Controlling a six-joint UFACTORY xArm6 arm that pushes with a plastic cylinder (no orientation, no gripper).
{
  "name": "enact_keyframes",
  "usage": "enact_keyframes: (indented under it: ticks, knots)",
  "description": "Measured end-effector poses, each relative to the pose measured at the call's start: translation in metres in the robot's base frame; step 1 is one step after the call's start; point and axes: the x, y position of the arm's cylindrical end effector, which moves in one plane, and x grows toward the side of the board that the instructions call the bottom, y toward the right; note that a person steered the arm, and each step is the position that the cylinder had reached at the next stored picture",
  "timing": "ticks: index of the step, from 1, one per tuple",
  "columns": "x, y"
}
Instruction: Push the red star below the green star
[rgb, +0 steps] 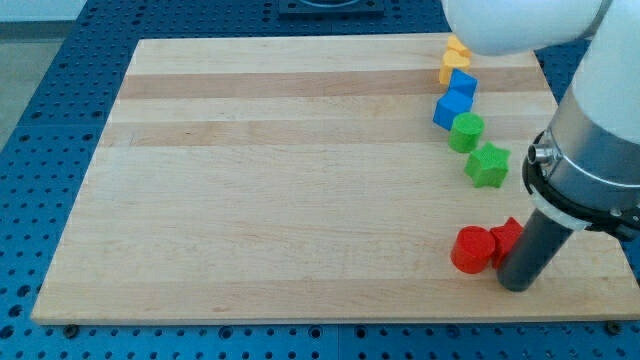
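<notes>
The green star (488, 165) lies near the board's right side. Below it, a red star (507, 236) lies partly hidden behind my rod, touching a red round block (468, 250) on its left. My tip (517, 286) rests on the board just below and right of the red star, against it. The arm's white and grey body covers the view's right edge.
A green round block (466, 132) sits up-left of the green star. Two blue blocks (455, 98) and yellow blocks (454, 60) continue the line toward the view's top. The wooden board (280, 180) ends close to the right of my tip and below it.
</notes>
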Motion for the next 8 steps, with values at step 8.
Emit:
enact_keyframes:
  ticks: [8]
  knots:
    - [0.003, 0.015]
